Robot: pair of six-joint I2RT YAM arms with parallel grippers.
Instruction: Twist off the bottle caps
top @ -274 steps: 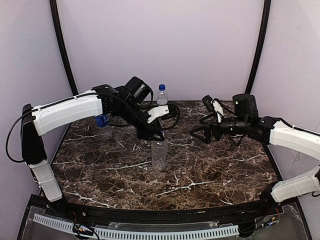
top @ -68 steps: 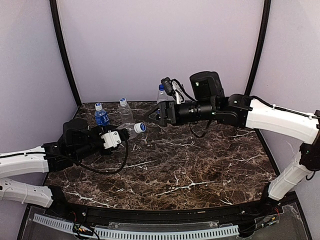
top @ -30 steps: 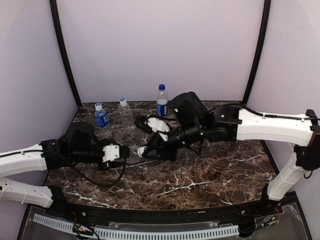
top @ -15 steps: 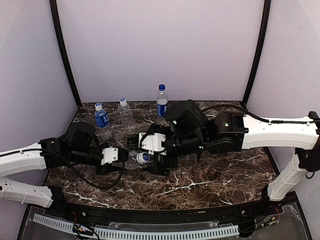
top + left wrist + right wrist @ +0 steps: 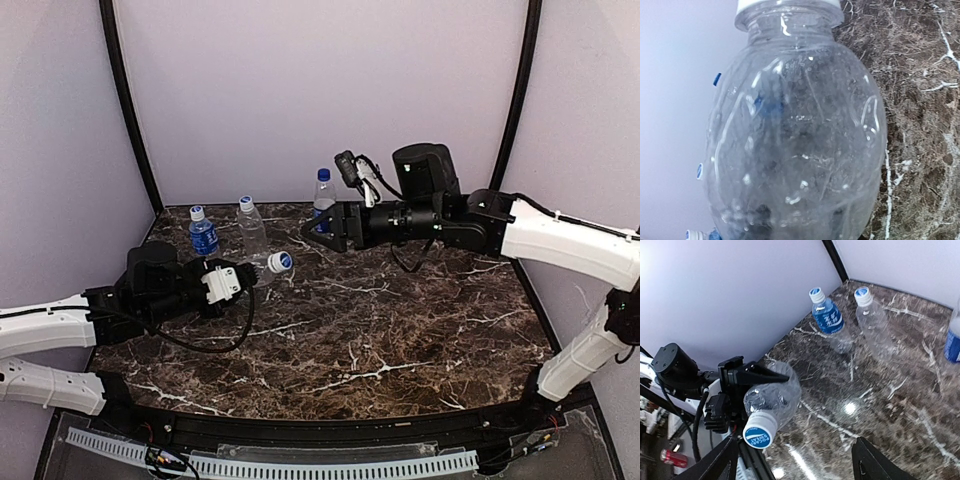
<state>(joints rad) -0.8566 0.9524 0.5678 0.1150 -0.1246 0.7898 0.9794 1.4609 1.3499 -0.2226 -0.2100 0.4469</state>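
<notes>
My left gripper (image 5: 243, 273) is shut on a clear unlabelled bottle (image 5: 258, 268), holding it on its side above the table's left part. Its white cap (image 5: 281, 262) with a blue top points right and sits on the neck. In the left wrist view the bottle (image 5: 795, 125) fills the frame, cap (image 5: 787, 5) at the top. My right gripper (image 5: 325, 228) hangs open, up and right of that cap, touching nothing. The right wrist view looks down on the cap (image 5: 760, 430) between its spread fingertips (image 5: 715, 465), with the left arm's black fingers (image 5: 757, 375) on the bottle.
Three capped bottles stand at the back of the dark marble table (image 5: 400, 340): a blue-labelled one (image 5: 203, 233), a clear one (image 5: 250, 226), and another blue-labelled one (image 5: 323, 196) just behind my right gripper. The booth walls close in on three sides.
My right gripper has pulled back from the cap, up and to the right. My left gripper has carried the bottle back and to the left, cap still on.
</notes>
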